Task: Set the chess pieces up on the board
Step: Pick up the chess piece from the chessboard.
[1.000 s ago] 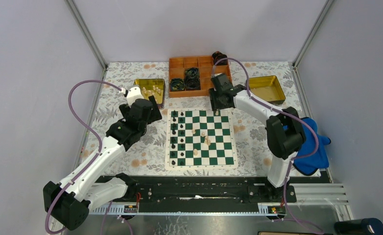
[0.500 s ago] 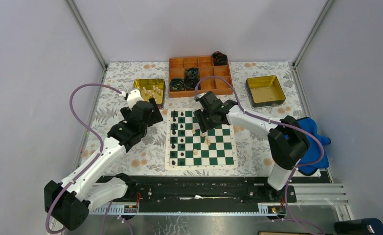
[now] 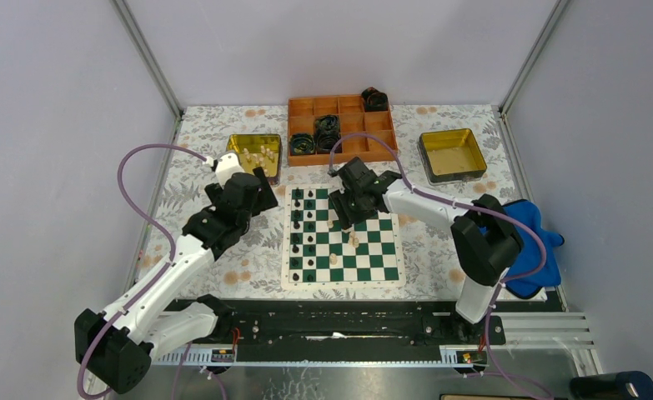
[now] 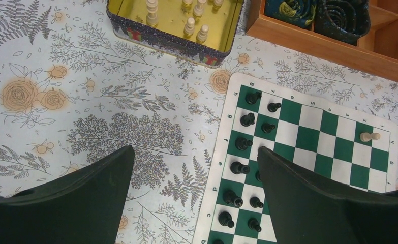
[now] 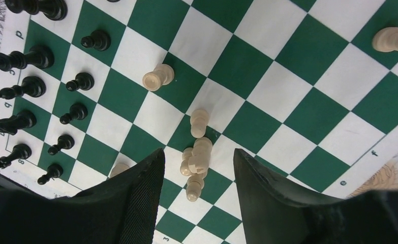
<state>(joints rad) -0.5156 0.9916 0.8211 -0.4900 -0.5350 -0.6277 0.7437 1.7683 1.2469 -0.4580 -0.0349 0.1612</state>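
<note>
Right gripper (image 5: 197, 152) hangs low over the board (image 5: 288, 107), fingers apart, holding nothing, above upright white pieces (image 5: 199, 123) mid-board. Best to single out one piece and close across its stem. Left gripper (image 4: 195, 148) gapes wide, empty.

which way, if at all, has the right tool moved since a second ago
Yes: the right tool drew back toward the robot, from the orange tray's front edge to over the chessboard.

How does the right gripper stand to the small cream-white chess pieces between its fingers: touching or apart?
Apart. The right wrist view shows bare board between the cream-white chess pieces and each finger of the right gripper.
</note>
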